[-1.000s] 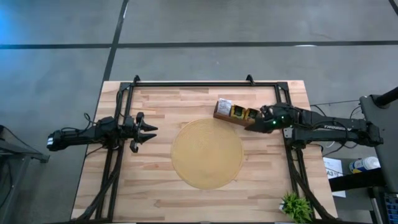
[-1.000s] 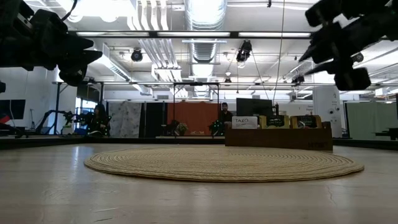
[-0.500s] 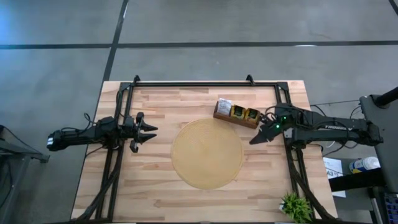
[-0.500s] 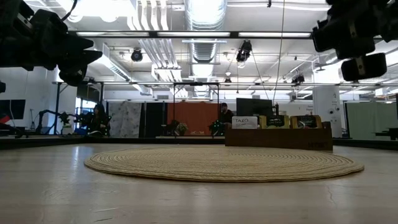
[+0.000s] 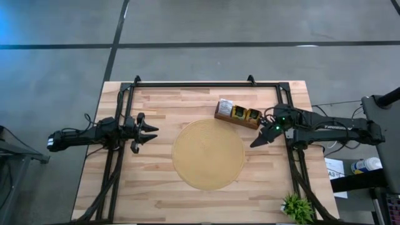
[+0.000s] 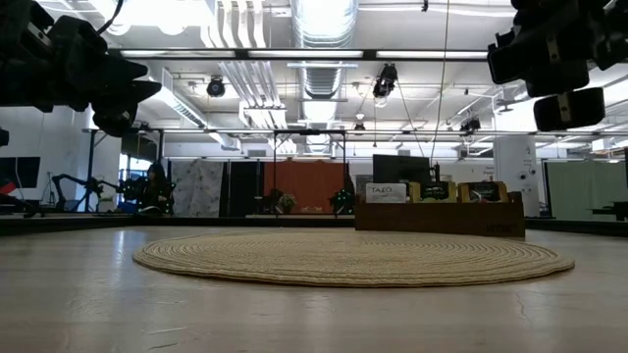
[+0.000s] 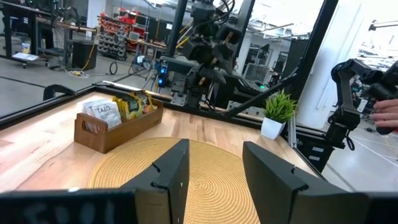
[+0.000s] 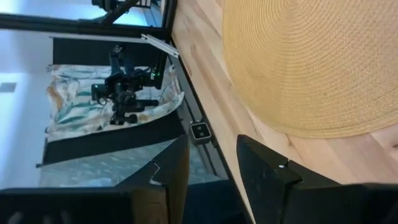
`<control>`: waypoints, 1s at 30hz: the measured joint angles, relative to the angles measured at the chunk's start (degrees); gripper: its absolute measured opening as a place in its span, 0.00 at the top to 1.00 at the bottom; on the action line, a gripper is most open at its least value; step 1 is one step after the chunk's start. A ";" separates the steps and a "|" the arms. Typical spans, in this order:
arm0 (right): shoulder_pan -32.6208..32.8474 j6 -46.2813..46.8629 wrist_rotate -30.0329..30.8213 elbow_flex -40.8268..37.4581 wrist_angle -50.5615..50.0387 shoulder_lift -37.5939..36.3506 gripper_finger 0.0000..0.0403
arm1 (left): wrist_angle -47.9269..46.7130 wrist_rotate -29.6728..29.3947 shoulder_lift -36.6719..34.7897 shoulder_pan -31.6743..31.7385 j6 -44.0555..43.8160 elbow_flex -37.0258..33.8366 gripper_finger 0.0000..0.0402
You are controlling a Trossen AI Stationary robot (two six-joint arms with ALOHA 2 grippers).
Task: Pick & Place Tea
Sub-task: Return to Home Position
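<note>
The right gripper [image 5: 255,142] hangs near the wooden organizer [image 5: 234,120], its fingers apart and holding nothing. The left gripper [image 5: 150,131] waits at the table's left side, also spread and empty. The tea sachets [image 5: 239,112] stand inside the organizer, white ones at one end, yellow ones beside them. No loose sachet shows on the round mat [image 5: 208,154]. The sorting seems finished; probably only the right arm's retreat is left.

Well ahead of the left gripper [image 7: 214,144], the tea sachets [image 7: 119,107] are standing with their lower halves hidden behind the wall of the wooden box [image 7: 118,132], while a person's hand [image 7: 388,116] far beyond is being cut off by the picture's edge.
</note>
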 joint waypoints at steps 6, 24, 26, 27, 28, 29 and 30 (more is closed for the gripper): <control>0.68 -8.77 7.78 0.09 2.12 -1.60 0.69 | 0.00 0.00 0.04 -0.01 0.00 0.00 0.64; -0.04 -5.77 7.40 1.42 6.23 -1.44 0.67 | -0.26 -0.05 0.50 0.01 0.00 0.00 0.64; -0.04 -5.45 7.38 1.42 6.03 -1.47 0.67 | -0.28 -0.05 0.50 0.01 0.00 0.00 0.64; -0.04 -5.74 7.38 1.42 6.07 -1.47 0.67 | -0.28 -0.05 0.50 0.01 0.00 0.00 0.64; -0.04 -6.10 7.40 1.42 6.04 -1.47 0.68 | -0.28 -0.05 0.50 0.01 0.00 0.00 0.64; -0.04 -6.41 7.42 1.42 6.03 -1.46 0.68 | -0.28 -0.05 0.50 0.01 0.00 0.00 0.64; -0.04 -6.44 7.42 1.42 6.05 -1.43 0.68 | -0.29 -0.05 0.50 0.01 0.00 0.00 0.64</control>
